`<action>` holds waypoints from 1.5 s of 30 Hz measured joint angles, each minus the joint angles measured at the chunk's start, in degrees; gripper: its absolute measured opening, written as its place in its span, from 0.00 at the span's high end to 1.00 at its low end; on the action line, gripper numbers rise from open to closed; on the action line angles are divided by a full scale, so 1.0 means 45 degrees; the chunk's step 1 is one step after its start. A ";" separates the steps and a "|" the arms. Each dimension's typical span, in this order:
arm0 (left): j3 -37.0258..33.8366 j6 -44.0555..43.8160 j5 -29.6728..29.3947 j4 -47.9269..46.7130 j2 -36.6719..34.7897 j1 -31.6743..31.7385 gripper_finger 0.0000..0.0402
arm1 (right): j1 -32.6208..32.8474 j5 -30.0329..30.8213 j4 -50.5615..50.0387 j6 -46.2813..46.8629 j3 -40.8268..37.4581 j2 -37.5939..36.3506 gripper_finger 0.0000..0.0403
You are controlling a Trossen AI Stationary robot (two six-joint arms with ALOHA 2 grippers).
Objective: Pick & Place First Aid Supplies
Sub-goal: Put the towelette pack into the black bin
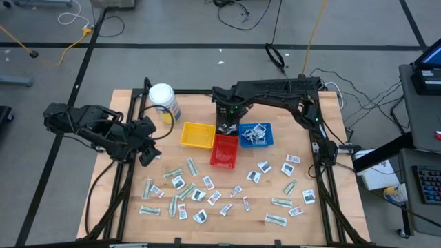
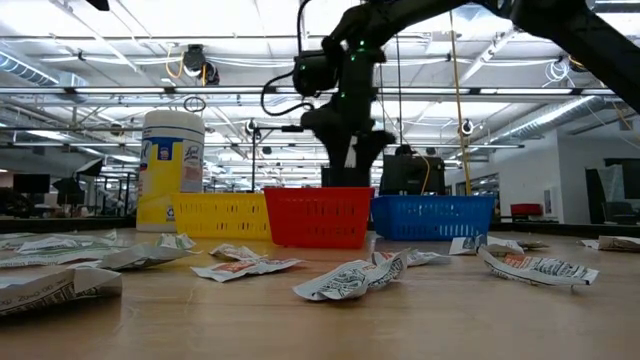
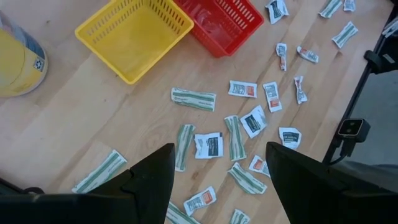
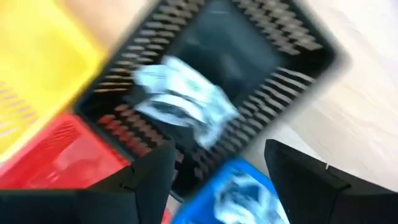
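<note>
Many small first aid packets (image 1: 207, 194) lie flat and scattered over the near half of the wooden table. My right gripper (image 4: 217, 186) hangs open above a black tray (image 4: 261, 56), fingers pointing down, with nothing between them. A white packet (image 4: 180, 93) lies inside that tray. In the high view this gripper (image 1: 227, 125) covers most of the black tray, just behind the red tray (image 1: 224, 151). My left gripper (image 3: 217, 186) waits open above the table's left part (image 1: 148, 148), over loose packets (image 3: 208, 144).
A yellow tray (image 1: 198, 135), the red tray and a blue tray (image 1: 265, 142) holding several packets stand together at the table's middle. A white jar with a yellow label (image 1: 163, 102) stands behind the yellow tray. Black frame bars (image 1: 324, 172) run along the sides.
</note>
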 joint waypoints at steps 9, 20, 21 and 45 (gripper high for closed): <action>-0.0003 0.0283 0.0384 0.0565 0.0005 0.0000 0.36 | 0.0746 0.0796 -0.1924 0.3772 0.0021 -0.1020 0.43; -0.0003 0.0010 0.1447 0.1359 0.0005 0.0000 0.36 | 0.2749 0.1433 -0.4077 0.5271 -0.0422 -0.1255 0.43; -0.0003 -0.0106 0.1472 0.1364 0.0005 0.0000 0.36 | 0.2990 0.1451 -0.3921 0.5342 -0.0788 -0.1510 0.43; -0.0003 -0.1426 0.1232 0.2253 0.0117 0.0136 0.36 | 0.6235 0.0693 -0.0333 1.2121 -1.3922 -1.3156 0.44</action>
